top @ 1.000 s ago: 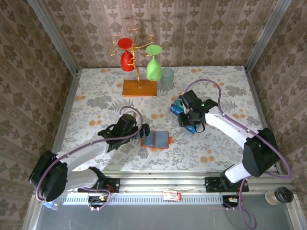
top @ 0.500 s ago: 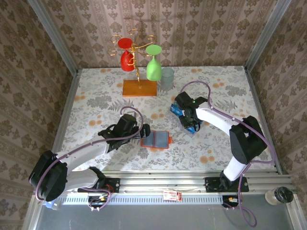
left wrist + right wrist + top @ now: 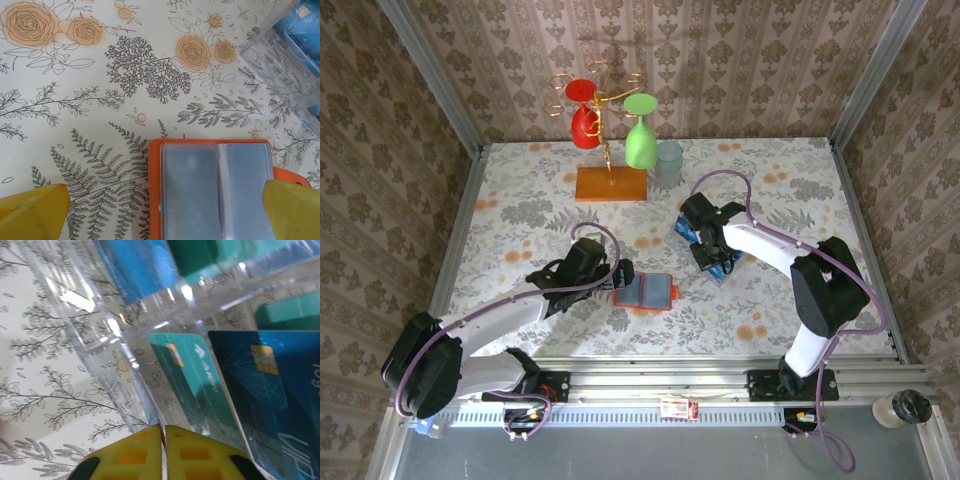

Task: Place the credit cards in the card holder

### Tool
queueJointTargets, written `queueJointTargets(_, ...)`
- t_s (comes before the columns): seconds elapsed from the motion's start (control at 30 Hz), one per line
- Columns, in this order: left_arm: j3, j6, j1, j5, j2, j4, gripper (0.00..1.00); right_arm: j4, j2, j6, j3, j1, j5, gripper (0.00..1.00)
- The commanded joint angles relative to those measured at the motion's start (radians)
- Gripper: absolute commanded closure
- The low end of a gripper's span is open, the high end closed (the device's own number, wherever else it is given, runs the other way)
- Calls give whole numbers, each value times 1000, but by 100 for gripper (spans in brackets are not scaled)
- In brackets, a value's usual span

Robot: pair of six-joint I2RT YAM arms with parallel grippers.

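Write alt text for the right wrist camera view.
The right gripper, its yellow jaws shut together at the bottom edge, sits at the wall of a clear plastic rack. Inside the rack are a teal card and a dark blue card, with further cards behind. The floral tablecloth lies to the left.

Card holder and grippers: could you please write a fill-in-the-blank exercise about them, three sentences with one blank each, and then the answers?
1. The card holder lies ___ on the table, its grey-blue pockets facing up.
2. The cover of the card holder is ___ in colour.
3. The left gripper is open near the card holder; the right gripper, at the clear rack with the credit cards, is ___.
Missing words: open; orange; shut.
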Motion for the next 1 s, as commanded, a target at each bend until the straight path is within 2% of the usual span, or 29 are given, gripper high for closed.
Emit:
queueJointTargets(0.0,21,-1,-4,2,5,3,0,-17,29,-9,26,4,-13,100)
queueJointTargets(0.17,23,0,-5,2,2,1,0,-20,47,-14,47,3,21,100)
queueJointTargets(0.37,20,2,-6,2,-3,1,0,-43,81,-38,98,-8,123,100)
queueJointTargets(0.53,15,4,-7,0,-3,-2,0,-49,92,-45,133,-25,140,100)
queueJointTargets(0.67,12,7,-7,9,5,4,0,-59,90,-44,158,-30,118,100)
queueJointTargets(0.97,1,0,-30,22,60,25,0,-63,5,-15,152,-30,-38,100)
